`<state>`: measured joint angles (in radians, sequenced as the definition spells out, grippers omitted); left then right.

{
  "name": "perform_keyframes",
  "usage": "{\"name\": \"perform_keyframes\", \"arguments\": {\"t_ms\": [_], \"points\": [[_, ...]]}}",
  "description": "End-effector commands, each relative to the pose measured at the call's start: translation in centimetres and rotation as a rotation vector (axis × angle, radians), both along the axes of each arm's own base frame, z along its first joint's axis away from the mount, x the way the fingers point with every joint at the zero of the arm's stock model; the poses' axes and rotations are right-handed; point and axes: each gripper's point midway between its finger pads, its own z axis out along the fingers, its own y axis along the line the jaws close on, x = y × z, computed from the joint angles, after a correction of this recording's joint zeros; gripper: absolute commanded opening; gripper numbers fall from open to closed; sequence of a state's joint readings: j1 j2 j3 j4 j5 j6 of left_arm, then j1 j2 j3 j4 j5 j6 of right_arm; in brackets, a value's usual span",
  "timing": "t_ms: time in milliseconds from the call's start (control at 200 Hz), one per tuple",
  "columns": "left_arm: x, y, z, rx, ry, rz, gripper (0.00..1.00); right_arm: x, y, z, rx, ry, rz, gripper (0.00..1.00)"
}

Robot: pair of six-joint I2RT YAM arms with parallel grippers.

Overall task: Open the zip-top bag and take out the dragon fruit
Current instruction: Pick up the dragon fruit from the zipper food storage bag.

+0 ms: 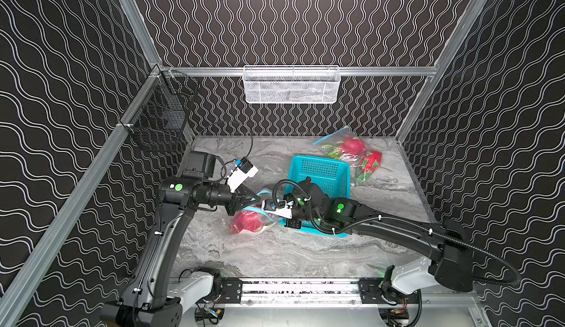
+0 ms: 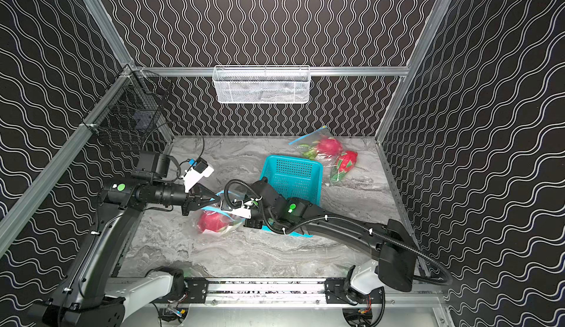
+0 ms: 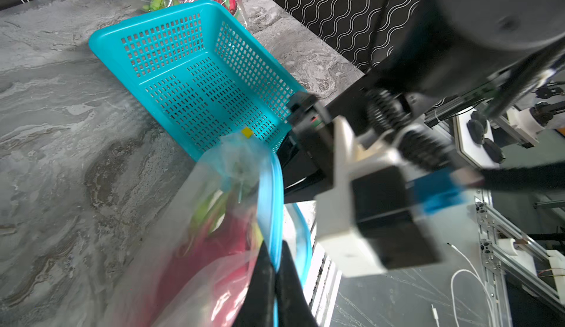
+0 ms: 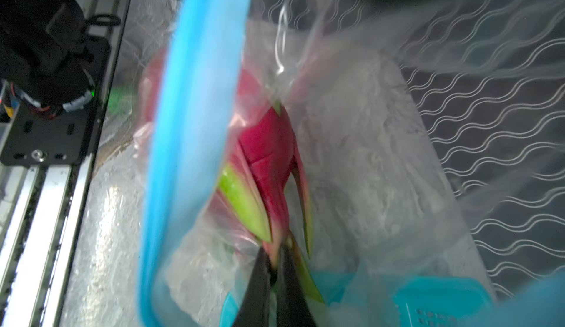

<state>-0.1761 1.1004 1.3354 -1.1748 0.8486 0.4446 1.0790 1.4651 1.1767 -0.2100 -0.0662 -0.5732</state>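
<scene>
The clear zip-top bag (image 1: 265, 222) with a blue zip strip is held up by its rim above the marble table, left of centre, its mouth pulled open. A pink dragon fruit (image 1: 246, 222) with green leaf tips sits inside it. My left gripper (image 3: 275, 250) is shut on the blue zip rim (image 3: 273, 188) of the bag. My right gripper (image 4: 273, 252) reaches in through the bag's mouth and is shut on the leaf tips of the dragon fruit (image 4: 269, 145). In both top views the right fingertips are hidden under the wrist camera (image 1: 276, 209).
A teal perforated basket (image 1: 319, 160) stands just to the right of the bag, partly under my right arm. Another bag holding dragon fruit (image 1: 348, 148) lies at the back right. A white mesh basket (image 1: 292, 85) hangs on the back wall, a black wire basket (image 1: 159, 117) on the left wall.
</scene>
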Motion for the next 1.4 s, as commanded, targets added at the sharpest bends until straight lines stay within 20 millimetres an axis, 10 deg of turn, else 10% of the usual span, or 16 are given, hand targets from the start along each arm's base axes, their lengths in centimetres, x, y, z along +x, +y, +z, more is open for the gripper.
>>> {"name": "perform_keyframes", "arguments": {"t_ms": [0,370,635,746,861,1201,1396], "points": [[0.3,0.0,-0.4,0.016,-0.022,-0.003,0.0,0.2,1.1,4.2,0.159,-0.019,-0.006,0.0],[0.6,0.2,-2.1,0.058,-0.017,-0.006,0.0,2.1,-0.5,11.7,0.365,-0.091,-0.086,0.0],[1.5,0.5,0.8,0.072,-0.125,0.04,0.0,5.4,-1.4,11.7,0.443,0.012,-0.196,0.0],[3.0,1.6,2.9,0.125,-0.225,0.116,0.96,6.0,-2.6,10.2,0.465,0.065,-0.224,0.0],[3.2,1.9,4.3,0.143,-0.267,0.118,0.99,5.8,-2.2,9.5,0.459,0.108,-0.219,0.0],[1.9,8.6,-6.8,0.261,-0.162,0.066,0.99,6.9,-4.9,6.5,0.471,0.209,-0.292,0.0],[1.4,7.2,-10.2,0.143,-0.191,-0.04,0.99,6.5,-5.7,5.2,0.48,0.262,-0.297,0.0]]}}
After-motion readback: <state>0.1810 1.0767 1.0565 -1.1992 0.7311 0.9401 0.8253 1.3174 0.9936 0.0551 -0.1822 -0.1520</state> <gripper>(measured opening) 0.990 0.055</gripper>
